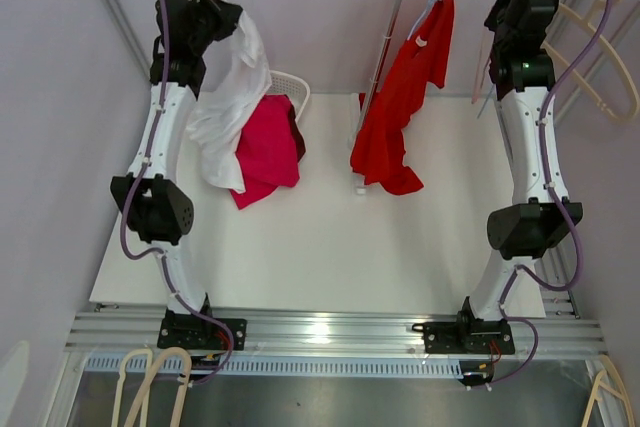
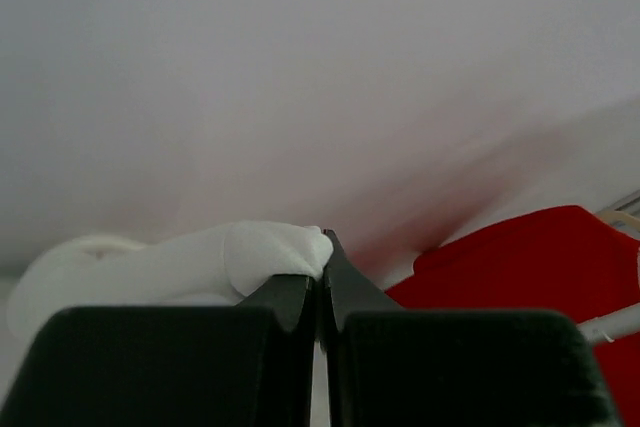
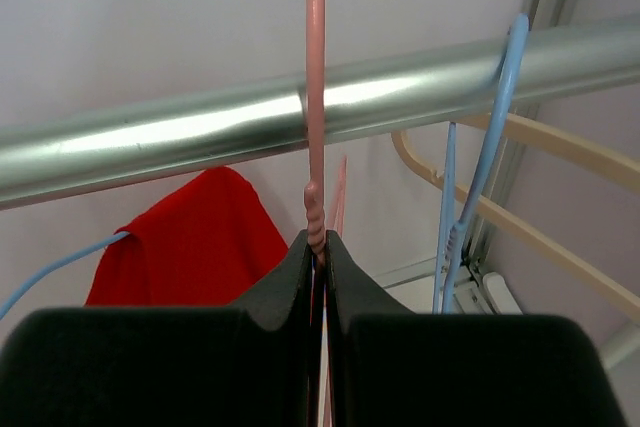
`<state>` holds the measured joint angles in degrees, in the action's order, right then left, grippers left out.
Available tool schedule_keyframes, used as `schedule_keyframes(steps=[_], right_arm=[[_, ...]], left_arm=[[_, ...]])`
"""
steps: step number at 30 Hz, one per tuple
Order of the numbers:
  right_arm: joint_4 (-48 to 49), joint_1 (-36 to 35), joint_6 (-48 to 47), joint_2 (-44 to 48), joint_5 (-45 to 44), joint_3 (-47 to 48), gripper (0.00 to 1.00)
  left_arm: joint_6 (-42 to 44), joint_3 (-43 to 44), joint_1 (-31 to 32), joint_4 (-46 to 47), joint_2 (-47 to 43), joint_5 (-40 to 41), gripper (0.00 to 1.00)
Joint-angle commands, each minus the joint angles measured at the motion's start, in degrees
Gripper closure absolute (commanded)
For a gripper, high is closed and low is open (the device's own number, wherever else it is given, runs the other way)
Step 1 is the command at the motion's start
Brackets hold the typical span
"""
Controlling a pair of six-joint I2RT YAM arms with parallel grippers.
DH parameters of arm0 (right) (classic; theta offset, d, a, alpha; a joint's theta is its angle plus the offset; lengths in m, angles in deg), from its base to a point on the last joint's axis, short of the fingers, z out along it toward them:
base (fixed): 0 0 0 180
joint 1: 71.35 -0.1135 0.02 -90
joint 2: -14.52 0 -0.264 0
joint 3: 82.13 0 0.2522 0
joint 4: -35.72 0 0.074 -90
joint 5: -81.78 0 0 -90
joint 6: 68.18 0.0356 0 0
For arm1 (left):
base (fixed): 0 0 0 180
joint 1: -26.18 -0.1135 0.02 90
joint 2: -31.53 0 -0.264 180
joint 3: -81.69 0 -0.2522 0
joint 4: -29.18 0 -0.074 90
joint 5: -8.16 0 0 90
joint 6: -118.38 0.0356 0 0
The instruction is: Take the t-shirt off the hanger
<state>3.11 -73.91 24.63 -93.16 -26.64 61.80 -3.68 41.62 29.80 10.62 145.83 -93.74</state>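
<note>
The left hand (image 2: 320, 272) is shut tight, its two fingers pinching a fold of the one white t-shirt (image 1: 225, 107) with only cloth between them. The shirt is free of its hanger and droops from that hand down the front of the left arm. Below the hand, a little toward the other arm, one magenta garment (image 1: 268, 152) lies crumpled on the bench (image 1: 330, 247). The white shirt's lower end overlaps it in the overhead view, and whether the two touch I cannot tell. One white basket (image 1: 293, 87) sits just behind the magenta cloth.

The right hand (image 3: 318, 247) is also closed all the way, clamped on the twisted neck of the one pink hanger (image 3: 316, 67). The hanger's stem runs straight up from the fingers and hooks over the single metal rail (image 3: 200, 132) directly above the hand.

Two blue hangers (image 3: 487, 127) are on the same rail. One is hooked just to the outer side of the hand. The other, to its inner side, carries the one red t-shirt (image 1: 395, 117). That shirt hangs lower than the right hand, between the two hands and nearer the right one.

Past the outer blue hook are pale wooden hangers (image 1: 600, 67), but how many I cannot tell. That makes three garments in all: one white, one magenta and one red.
</note>
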Motion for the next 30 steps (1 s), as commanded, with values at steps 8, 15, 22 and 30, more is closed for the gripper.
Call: schedule_keyframes(steps=[8,15,22,30], right_arm=[[5.4,4.8,3.5,5.2,5.4,-6.3,1.0],[5.8,5.0,3.4,6.8,4.9,-9.2,1.0],[6.3,5.2,3.0,8.0,4.9,-9.9,1.0],[6.5,5.2,3.1,9.2,5.5,-9.2,1.0]], left_arm=[[-9.8,-21.2,8.7,-21.2,-4.3,7.9,0.99],[-14.3,-34.0,8.0,-15.2,-1.7,2.8,0.99],[-16.3,-36.1,2.7,-15.3,2.7,1.6,0.92],[-15.2,-33.6,-0.6,-16.9,4.3,-0.1,0.82]])
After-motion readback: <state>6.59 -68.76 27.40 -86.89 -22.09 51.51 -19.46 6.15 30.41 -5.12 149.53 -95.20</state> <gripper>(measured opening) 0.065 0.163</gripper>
